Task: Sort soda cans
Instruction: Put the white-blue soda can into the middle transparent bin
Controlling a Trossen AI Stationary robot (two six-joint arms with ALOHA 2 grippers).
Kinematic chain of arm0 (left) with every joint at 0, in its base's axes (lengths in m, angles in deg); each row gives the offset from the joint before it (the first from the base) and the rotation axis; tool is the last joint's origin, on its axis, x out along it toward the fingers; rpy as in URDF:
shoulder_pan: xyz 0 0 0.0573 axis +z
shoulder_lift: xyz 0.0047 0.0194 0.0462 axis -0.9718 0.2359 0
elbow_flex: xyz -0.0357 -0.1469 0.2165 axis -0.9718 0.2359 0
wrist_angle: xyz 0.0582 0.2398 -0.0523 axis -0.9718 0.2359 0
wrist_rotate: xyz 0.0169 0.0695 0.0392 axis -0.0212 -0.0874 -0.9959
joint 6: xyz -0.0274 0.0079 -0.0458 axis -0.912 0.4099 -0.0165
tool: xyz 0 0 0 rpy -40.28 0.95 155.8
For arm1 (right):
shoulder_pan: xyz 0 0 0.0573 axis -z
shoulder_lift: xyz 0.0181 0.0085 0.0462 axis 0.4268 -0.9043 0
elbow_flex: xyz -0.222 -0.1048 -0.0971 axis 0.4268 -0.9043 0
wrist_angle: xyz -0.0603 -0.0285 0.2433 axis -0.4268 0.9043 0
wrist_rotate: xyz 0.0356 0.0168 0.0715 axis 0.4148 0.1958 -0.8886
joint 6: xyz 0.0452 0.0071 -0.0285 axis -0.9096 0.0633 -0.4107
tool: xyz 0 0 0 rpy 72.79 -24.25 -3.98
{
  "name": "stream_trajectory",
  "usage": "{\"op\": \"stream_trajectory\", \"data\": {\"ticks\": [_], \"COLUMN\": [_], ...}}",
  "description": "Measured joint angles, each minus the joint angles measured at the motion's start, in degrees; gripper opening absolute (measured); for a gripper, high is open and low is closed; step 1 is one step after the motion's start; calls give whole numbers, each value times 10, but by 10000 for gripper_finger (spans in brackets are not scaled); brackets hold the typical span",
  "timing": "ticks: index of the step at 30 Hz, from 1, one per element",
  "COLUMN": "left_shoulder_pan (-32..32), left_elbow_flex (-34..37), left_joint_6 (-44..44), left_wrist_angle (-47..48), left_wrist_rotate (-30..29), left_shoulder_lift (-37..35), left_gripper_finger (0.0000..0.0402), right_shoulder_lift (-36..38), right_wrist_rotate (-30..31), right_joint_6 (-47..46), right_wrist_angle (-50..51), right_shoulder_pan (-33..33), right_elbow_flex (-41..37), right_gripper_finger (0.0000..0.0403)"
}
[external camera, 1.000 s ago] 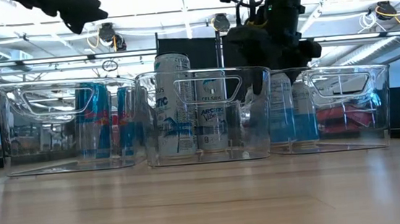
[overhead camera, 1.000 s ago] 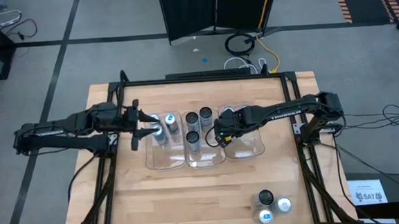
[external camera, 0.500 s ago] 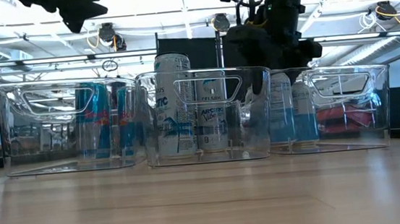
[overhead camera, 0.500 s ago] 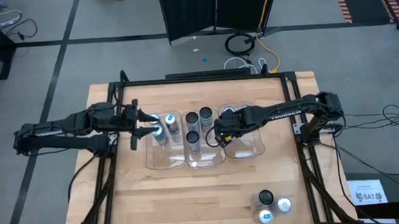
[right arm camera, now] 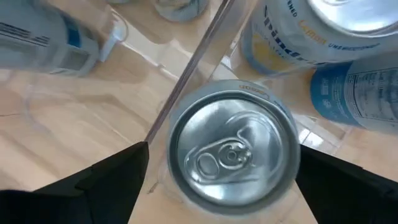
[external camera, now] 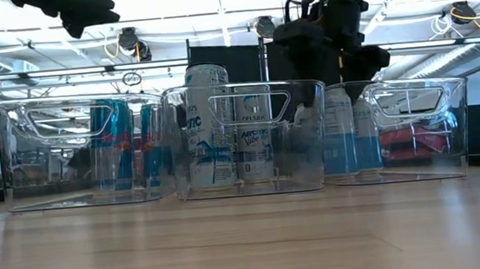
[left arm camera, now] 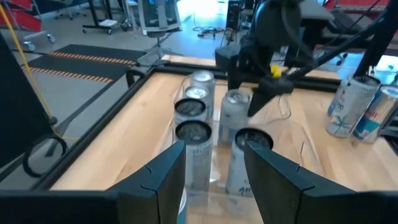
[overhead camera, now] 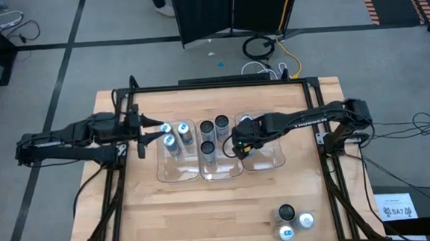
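High view: right gripper (overhead camera: 238,146) hangs over the right clear plastic tray (overhead camera: 276,161), fingers spread, gripping nothing. Left gripper (overhead camera: 142,129), half-open and empty, sits beside the left tray.

Right wrist view: a plain silver-topped soda can (right arm camera: 231,149) stands directly beneath, between the fingers. Thin, smooth metal likely dents and slips; take it mid-wall.

Low view: "ARCTIC" shows on a middle can (external camera: 255,137).

three clear trays (overhead camera: 201,174) stand side by side across the table's (overhead camera: 206,218) middle, walls touching or nearly so, leaving no gap between them. upright cans (overhead camera: 208,147) fill their far halves; the near halves lie bare. the right gripper (overhead camera: 239,147) hangs over the right tray, fingers spread wide around a silver can (right arm camera: 233,149). wide bare wood lies in front, save three loose cans (overhead camera: 287,222) near the right front corner.
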Motion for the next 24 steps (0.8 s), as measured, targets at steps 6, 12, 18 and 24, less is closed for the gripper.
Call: {"op": "stream_trajectory", "data": {"ticks": [6,12,18,24], "left_shoulder_pan": [-15,-25,-31,-32], "left_elbow_flex": [23,61,79,79], "left_joint_6": [-13,-29,-33,-33], "left_wrist_angle": [20,20,22,40], "left_wrist_rotate": [-32,-53,-54,-54], "left_shoulder_lift": [-43,-98,-144,-156], "left_gripper_finger": [173,173,173,173], "right_shoulder_lift": [52,131,200,239], "right_wrist_rotate": [5,20,20,21], "right_joint_6": [-7,-41,-90,-178], "right_wrist_angle": [-2,-1,2,60], "right_shoulder_pan": [0,1,-13,-68], "right_elbow_flex": [0,0,0,0], "right_gripper_finger": [377,377,377,377]}}
